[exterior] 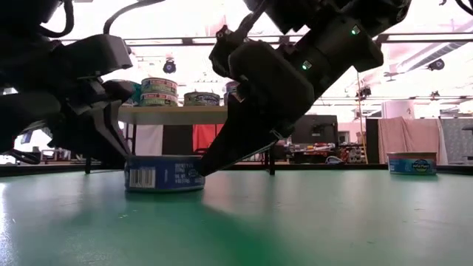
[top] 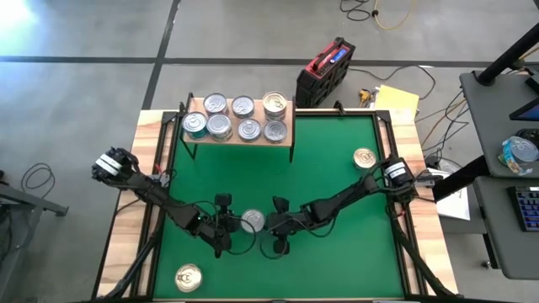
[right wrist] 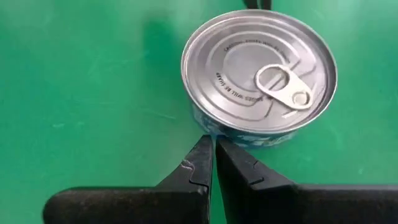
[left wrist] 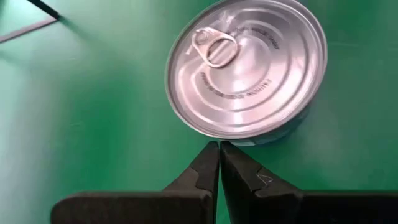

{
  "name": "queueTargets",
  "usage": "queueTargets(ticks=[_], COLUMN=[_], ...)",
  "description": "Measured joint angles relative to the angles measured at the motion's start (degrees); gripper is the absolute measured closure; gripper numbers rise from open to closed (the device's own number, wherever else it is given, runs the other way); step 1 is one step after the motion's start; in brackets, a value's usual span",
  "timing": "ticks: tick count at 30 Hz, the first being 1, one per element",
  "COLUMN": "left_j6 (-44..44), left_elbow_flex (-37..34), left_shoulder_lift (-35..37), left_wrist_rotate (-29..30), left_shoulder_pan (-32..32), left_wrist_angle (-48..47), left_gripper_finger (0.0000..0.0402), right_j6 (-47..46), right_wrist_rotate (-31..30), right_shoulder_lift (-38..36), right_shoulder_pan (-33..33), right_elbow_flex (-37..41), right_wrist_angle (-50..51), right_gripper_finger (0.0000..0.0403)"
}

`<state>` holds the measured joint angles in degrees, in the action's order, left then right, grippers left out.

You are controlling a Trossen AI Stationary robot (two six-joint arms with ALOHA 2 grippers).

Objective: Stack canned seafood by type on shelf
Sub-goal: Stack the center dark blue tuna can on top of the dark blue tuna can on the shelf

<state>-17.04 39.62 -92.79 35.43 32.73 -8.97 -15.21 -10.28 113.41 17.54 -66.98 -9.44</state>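
Silver-topped tin (top: 252,221) sits flat on the green mat (top: 328,160), well in front of the shelf (top: 240,139), pull-tab up, blue label on its side. Left gripper (top: 226,225) on one side of that tin, right gripper (top: 274,224) on the opposite side; both claws fully closed, tips right at the tin's side wall, neither holding anything. Shelf at the mat's far edge carries tins (top: 242,107) in two rows; at least one is stacked on another. Gold-topped tin (top: 365,157) lies off to the shelf's right on the mat, another gold-topped tin (top: 188,277) near the mat's front-left corner. Red toolbox (top: 325,71) on the floor behind the shelf.
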Motion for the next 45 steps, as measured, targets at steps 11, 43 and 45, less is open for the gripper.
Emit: queueTargets(ticks=[11,43,45], left_j6=[0.4,2.5,2.4], left_elbow_flex=[0.3,0.4,0.1], left_shoulder_lift=[4.5,0.7,0.7], left_wrist_rotate=[-2.8,-7.3,-7.2], left_shoulder_pan=[0.2,0.1,0.1], left_wrist_angle=[-2.6,8.1,8.3], left_gripper_finger=[0.0401,0.0401,0.0401], right_j6=[-13.6,-21.2,-21.7], right_wrist_rotate=[0.1,16.1,17.7], right_shoulder_lift=[-1.3,-7.3,-7.7], right_shoulder_pan=[-1.3,-12.1,-12.5], right_elbow_flex=[-0.1,0.6,1.1], right_wrist_angle=[10.3,15.0,12.9], right_gripper_finger=[0.0390,0.0390,0.0390])
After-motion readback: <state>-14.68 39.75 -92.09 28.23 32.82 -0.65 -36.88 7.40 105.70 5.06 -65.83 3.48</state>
